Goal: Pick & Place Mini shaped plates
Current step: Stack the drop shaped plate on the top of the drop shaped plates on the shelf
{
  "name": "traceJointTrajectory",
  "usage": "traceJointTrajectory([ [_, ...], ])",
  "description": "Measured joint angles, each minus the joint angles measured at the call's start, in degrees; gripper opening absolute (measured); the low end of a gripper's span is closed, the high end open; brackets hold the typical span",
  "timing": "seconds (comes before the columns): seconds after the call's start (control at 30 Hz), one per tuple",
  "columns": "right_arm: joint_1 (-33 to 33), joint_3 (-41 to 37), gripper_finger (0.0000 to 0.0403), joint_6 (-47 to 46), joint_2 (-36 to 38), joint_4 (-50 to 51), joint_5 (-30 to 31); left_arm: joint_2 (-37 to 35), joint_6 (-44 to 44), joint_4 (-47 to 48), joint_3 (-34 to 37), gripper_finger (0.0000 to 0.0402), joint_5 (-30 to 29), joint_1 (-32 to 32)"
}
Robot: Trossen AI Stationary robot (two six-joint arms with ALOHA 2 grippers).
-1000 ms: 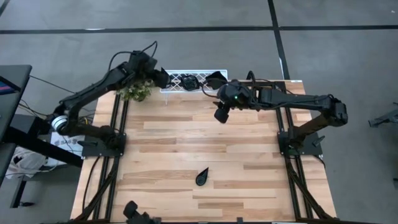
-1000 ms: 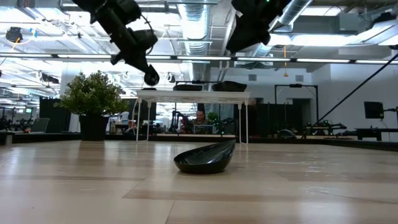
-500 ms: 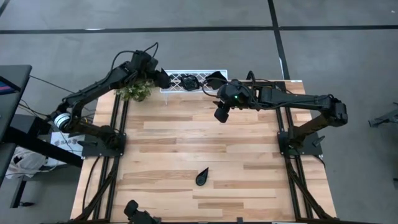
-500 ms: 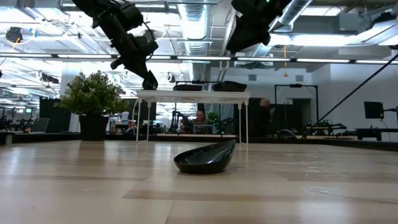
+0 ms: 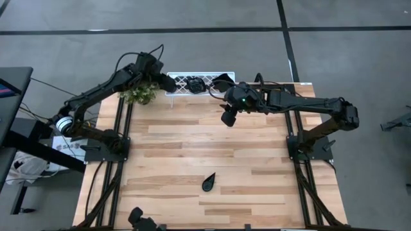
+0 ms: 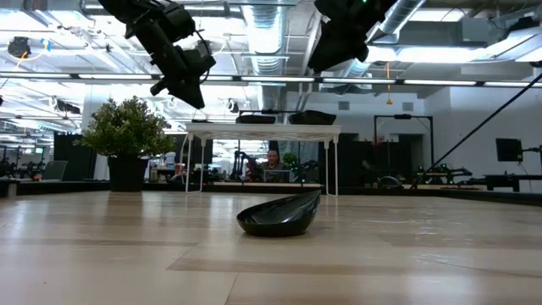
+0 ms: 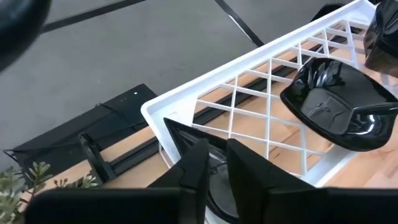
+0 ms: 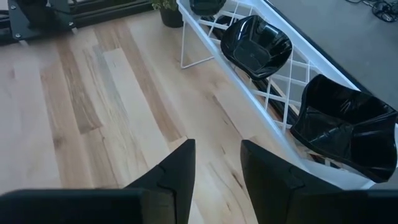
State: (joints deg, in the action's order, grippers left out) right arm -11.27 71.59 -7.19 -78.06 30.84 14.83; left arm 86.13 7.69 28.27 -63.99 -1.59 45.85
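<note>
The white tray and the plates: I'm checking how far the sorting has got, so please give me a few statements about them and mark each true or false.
1. One teardrop plate lies alone on the wooden table, far from the white tray. True.
2. The white tray holds no plates. False: at least three black plates sit on it, among them a wavy plate and an end plate.
3. The left gripper is over the tray's end nearest the potted plant. True.
4. The right gripper grips a plate. False: its fingers stand apart with nothing between, above bare wood.
5. The tray lies flat on the tabletop. False: it stands raised on thin legs.
</note>
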Motion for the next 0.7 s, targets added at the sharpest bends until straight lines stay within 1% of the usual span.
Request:
traceJointTrajectory([
  [0.13, 0.59, 0.0, 0.0123, -1.15, 0.0, 0.15, -1.27, -0.7, 1.56, 0.59, 0.0, 0.0077, 0.38, -0.81],
  [0.2, 1.35, 0.0, 0.0123, -1.48, 0.0, 0.45, -2.77, -1.91, 1.6, 1.39, 0.0, 0.0082, 2.05, -1.97],
  [0.33, 4.44, 0.0, 0.0123, -2.18, 0.0, 0.85, -4.31, -5.71, 1.87, 4.08, 0.15, 0.0081, 3.15, -6.87],
  [0.43, 7.33, -0.02, 0.0123, -2.9, 0.07, 0.86, -4.26, -10.43, 4.71, 3.5, 2.5, 0.0078, 2.64, -12.39],
  [0.57, 11.67, -0.05, 0.0123, -5.37, 0.13, 0.65, -1.35, -16.71, 10.3, 3.29, 6.77, 0.0077, -1.81, -21.32],
  [0.7, 16.47, -2.68, 0.0123, -10.28, 0.22, -4.25, 2.1, -21.58, 17.04, 2.51, 11.23, 0.0077, -9.4, -31.82],
])
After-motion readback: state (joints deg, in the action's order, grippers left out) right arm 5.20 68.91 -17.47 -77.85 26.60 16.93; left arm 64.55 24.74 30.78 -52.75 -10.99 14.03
